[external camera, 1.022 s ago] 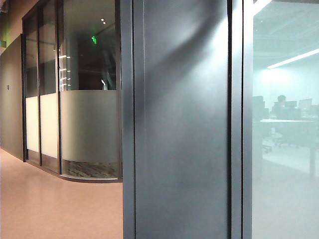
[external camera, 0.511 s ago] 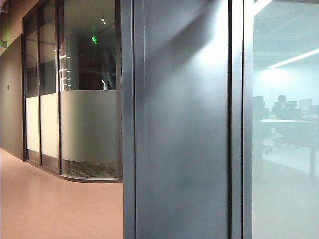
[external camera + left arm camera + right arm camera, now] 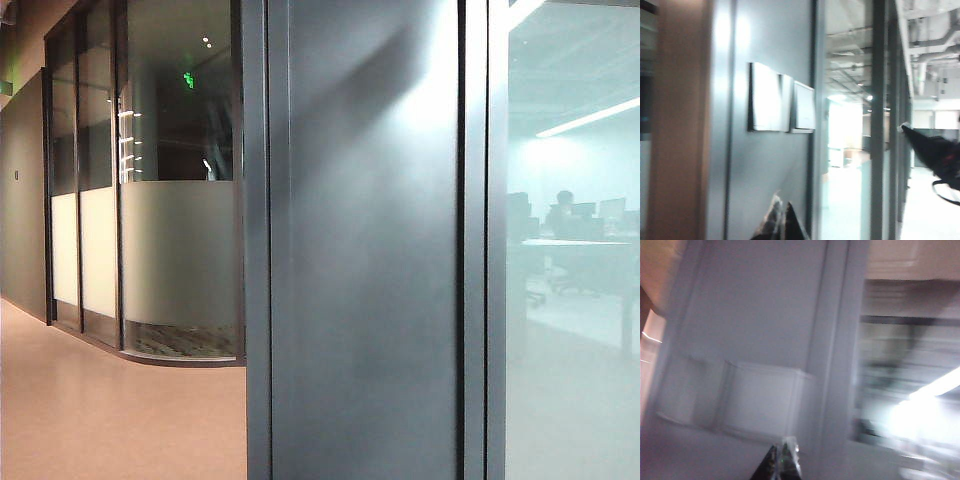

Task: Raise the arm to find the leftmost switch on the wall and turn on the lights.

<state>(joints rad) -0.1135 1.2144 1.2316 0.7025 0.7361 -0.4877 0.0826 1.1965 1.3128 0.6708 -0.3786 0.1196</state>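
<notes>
Two pale switch plates sit side by side on the grey wall panel (image 3: 765, 165). In the left wrist view the nearer plate (image 3: 765, 102) lies farther from the glass edge than the second plate (image 3: 804, 107). My left gripper (image 3: 782, 220) is shut and empty, its tips pointing at the wall a little short of the plates. The blurred right wrist view shows the same two plates (image 3: 687, 390) (image 3: 765, 395). My right gripper (image 3: 782, 455) is shut on nothing, close to them. Neither gripper appears in the exterior view.
A dark frame post (image 3: 816, 150) and glass partition (image 3: 850, 165) border the panel beside the plates. A dark pointed shape (image 3: 932, 150), seemingly the other arm's tip, hangs off to the side. The exterior view shows the grey panel (image 3: 370, 280), glass (image 3: 570, 300) and corridor floor (image 3: 110, 420).
The bright patch and shadow on the grey panel have shifted slightly. Nothing else in the exterior view has changed.
</notes>
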